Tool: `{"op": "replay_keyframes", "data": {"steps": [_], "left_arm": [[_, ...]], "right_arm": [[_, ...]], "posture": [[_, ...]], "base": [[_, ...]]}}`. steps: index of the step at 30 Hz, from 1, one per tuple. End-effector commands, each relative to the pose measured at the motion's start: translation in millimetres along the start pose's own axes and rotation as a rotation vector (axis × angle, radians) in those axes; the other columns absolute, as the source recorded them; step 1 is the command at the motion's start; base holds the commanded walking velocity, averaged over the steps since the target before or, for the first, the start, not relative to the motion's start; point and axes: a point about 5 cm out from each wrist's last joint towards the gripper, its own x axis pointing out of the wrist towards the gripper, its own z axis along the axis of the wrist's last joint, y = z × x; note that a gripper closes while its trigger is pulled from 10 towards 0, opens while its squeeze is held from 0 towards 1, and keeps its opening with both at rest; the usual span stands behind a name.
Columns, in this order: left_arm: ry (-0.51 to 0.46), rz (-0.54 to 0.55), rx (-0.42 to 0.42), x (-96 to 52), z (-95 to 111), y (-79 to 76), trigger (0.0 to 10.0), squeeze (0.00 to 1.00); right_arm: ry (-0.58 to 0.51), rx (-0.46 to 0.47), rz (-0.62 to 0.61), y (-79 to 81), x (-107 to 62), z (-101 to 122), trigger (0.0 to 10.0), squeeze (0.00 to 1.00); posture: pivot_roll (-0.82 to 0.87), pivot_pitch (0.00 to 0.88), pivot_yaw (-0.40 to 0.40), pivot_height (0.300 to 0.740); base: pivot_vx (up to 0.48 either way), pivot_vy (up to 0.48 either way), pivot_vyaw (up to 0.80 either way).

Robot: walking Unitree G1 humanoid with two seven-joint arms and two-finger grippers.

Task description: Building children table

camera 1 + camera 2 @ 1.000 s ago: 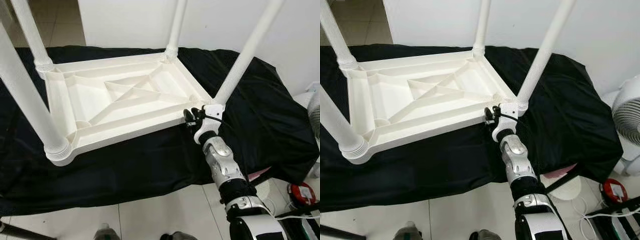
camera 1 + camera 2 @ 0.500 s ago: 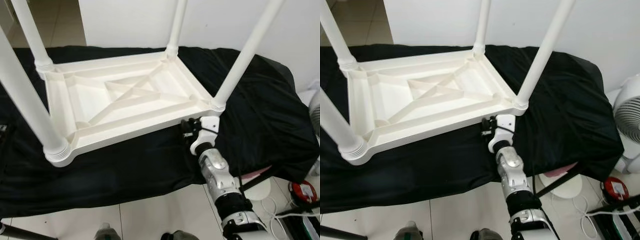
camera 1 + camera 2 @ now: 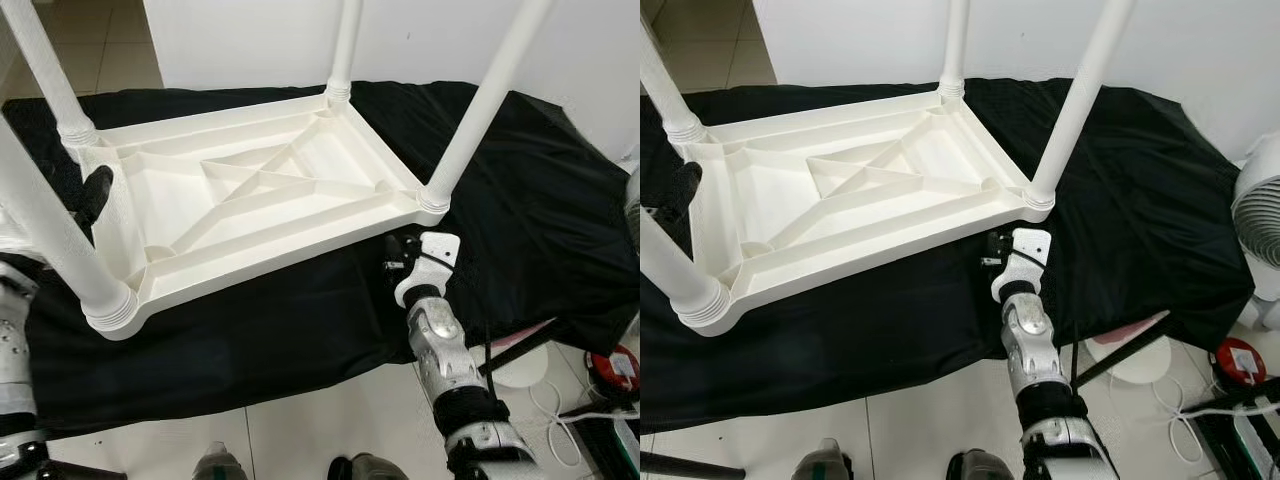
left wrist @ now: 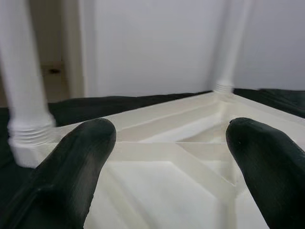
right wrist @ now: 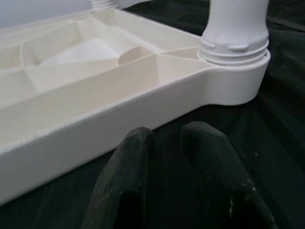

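While the white plastic children's table [image 3: 250, 200] rests upside down with four legs fitted, tipping is the main risk.
Left gripper [image 4: 167, 157], jaws released, faces its left edge; right gripper [image 5: 176, 176], jaws partly open and empty, sits beside the near-right corner. A sideways nudge could slide it over the loose black cloth [image 3: 520, 190]; tiled floor [image 3: 300, 430], white wall [image 3: 250, 40].

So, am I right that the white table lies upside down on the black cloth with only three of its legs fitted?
Not quite: the white table does lie upside down on the black cloth, but all four legs are fitted, one at each corner, as the left eye view shows.
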Motion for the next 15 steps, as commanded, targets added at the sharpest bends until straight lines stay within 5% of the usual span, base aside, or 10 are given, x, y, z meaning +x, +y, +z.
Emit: {"op": "replay_keyframes", "data": {"steps": [1, 3, 4, 15], "left_arm": [[-0.011, -0.097, 0.019, 6.0, -1, -19.8, 10.0, 0.00], [-0.011, -0.097, 0.019, 6.0, -1, -19.8, 10.0, 0.00], [-0.022, -0.129, 0.011, 11.4, -3, -30.6, 10.0, 0.00], [-0.049, -0.190, -0.009, 14.1, -3, -53.0, 10.0, 0.00]], "right_arm": [[0.025, 0.055, -0.028, -4.0, 4.7, -1, 10.0, 0.00], [0.025, 0.055, -0.028, -4.0, 4.7, -1, 10.0, 0.00], [0.016, 0.114, -0.026, -5.4, 11.0, 5, 10.0, 1.00], [0.001, 0.233, -0.020, -8.7, 21.3, 14, 10.0, 1.00]], "posture": [[0.15, 0.026, -0.046, 0.740], [0.15, 0.026, -0.046, 0.740], [0.16, 0.018, -0.062, 0.740], [0.17, 0.010, -0.076, 0.740]], "base": [[0.000, 0.000, 0.00], [0.000, 0.000, 0.00], [0.000, 0.000, 0.00], [0.000, 0.000, 0.00]]}}
